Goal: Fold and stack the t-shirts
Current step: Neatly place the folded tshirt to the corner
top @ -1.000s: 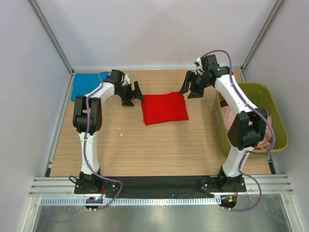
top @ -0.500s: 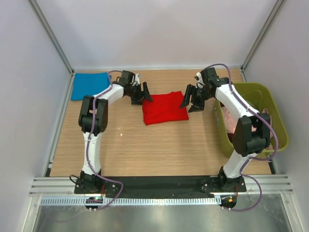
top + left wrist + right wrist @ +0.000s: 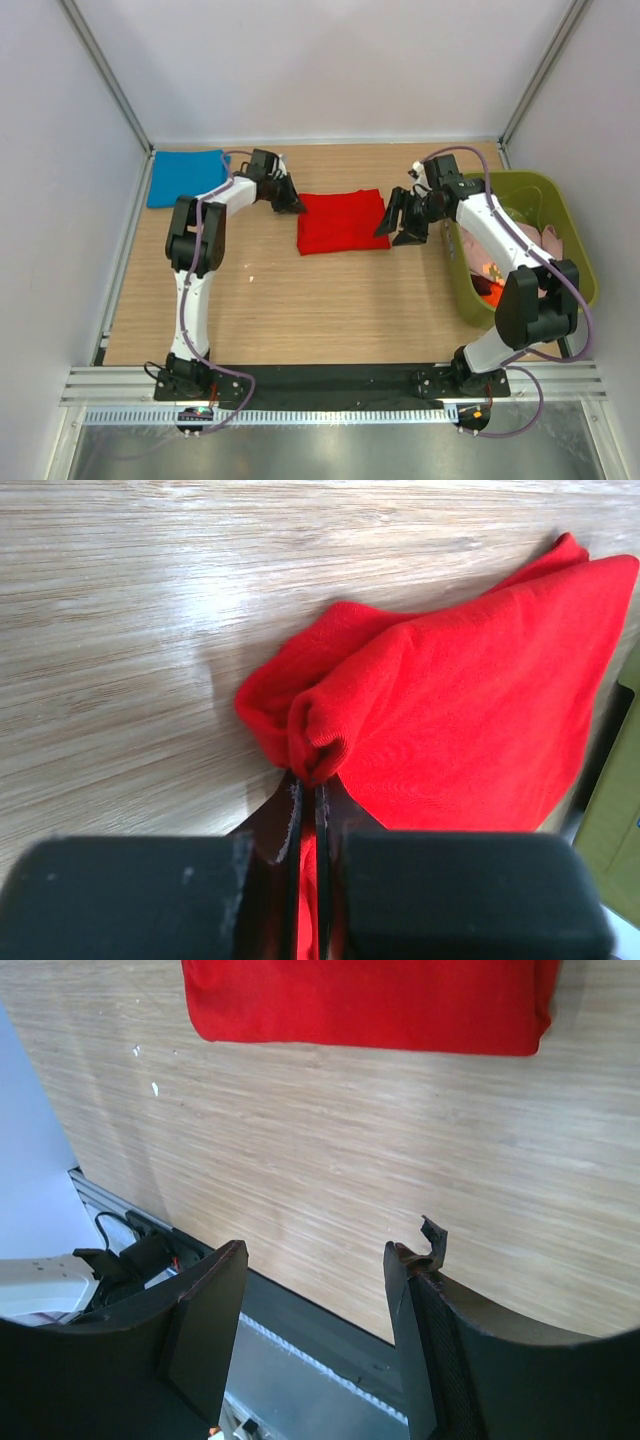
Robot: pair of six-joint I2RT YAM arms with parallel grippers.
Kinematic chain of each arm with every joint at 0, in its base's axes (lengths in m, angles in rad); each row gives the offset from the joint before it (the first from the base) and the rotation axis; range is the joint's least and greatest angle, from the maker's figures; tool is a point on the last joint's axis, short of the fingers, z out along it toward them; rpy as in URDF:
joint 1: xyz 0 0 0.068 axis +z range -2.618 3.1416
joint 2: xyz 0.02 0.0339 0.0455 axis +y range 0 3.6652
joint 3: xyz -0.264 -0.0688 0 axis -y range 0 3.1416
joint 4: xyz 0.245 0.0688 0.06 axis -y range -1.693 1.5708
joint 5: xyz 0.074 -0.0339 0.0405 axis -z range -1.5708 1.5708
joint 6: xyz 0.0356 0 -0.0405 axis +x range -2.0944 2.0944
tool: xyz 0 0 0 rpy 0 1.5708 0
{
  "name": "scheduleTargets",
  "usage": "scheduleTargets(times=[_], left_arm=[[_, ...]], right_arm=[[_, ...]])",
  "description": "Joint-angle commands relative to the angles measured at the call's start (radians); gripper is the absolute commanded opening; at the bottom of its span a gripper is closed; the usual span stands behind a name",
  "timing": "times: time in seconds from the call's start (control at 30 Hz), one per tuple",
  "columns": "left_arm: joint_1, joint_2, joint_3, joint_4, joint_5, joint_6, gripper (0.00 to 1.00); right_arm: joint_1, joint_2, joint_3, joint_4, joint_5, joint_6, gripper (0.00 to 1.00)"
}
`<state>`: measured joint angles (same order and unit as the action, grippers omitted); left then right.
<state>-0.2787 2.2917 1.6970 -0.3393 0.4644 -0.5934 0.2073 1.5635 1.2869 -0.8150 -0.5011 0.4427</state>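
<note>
The folded bright red t-shirt [image 3: 340, 222] [image 3: 460, 710] lies in the middle of the wooden table. My left gripper [image 3: 295, 205] [image 3: 308, 783] is shut on a bunched fold at the shirt's left far corner. Just off the shirt's right edge my right gripper [image 3: 398, 222] [image 3: 315, 1255] stands open with nothing between its fingers. In the right wrist view the red t-shirt [image 3: 370, 1000] lies beyond the fingertips. A folded blue t-shirt [image 3: 185, 177] rests flat at the far left corner. Pale pink [image 3: 550, 240] and orange [image 3: 492, 290] t-shirts lie inside the bin.
An olive-green plastic bin [image 3: 590, 280] stands along the right side, close behind my right arm. White walls with metal posts enclose the table. A black strip and a metal rail [image 3: 330, 385] run along the near edge.
My left gripper slid right to the red t-shirt's corner and shut on it. My right gripper moved nearer and down beside the shirt's right edge, still open.
</note>
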Motion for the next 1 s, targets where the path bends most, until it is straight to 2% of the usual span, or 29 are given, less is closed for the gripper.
scheduleTargets(times=[0.0, 0.07, 0.2, 0.4, 0.6, 0.77, 0.9, 0.97], left_arm=[[-0.004, -0.015, -0.034, -0.015, -0.044, 0.036, 0.00], [-0.004, -0.095, -0.048, -0.039, -0.064, 0.059, 0.00], [-0.004, -0.227, -0.043, -0.186, -0.156, 0.138, 0.00], [-0.002, -0.372, -0.053, -0.294, -0.364, 0.243, 0.00], [-0.001, -0.406, 0.006, -0.371, -0.585, 0.386, 0.00], [0.012, -0.370, 0.114, -0.423, -0.719, 0.494, 0.00], [0.012, -0.345, 0.217, -0.475, -0.954, 0.589, 0.00], [0.015, -0.333, 0.251, -0.478, -1.027, 0.662, 0.00]], right_arm=[[0.006, -0.078, -0.029, 0.014, -0.030, 0.019, 0.64], [0.009, -0.114, -0.055, 0.016, -0.037, 0.028, 0.64], [0.026, -0.167, -0.099, 0.016, -0.054, 0.054, 0.64], [0.107, -0.209, -0.126, 0.042, -0.068, 0.096, 0.64], [0.191, -0.189, -0.098, 0.074, -0.085, 0.120, 0.64], [0.215, -0.151, -0.092, 0.085, -0.085, 0.133, 0.64], [0.215, -0.099, -0.072, 0.071, -0.059, 0.122, 0.64], [0.215, -0.076, -0.052, 0.041, -0.045, 0.117, 0.64]])
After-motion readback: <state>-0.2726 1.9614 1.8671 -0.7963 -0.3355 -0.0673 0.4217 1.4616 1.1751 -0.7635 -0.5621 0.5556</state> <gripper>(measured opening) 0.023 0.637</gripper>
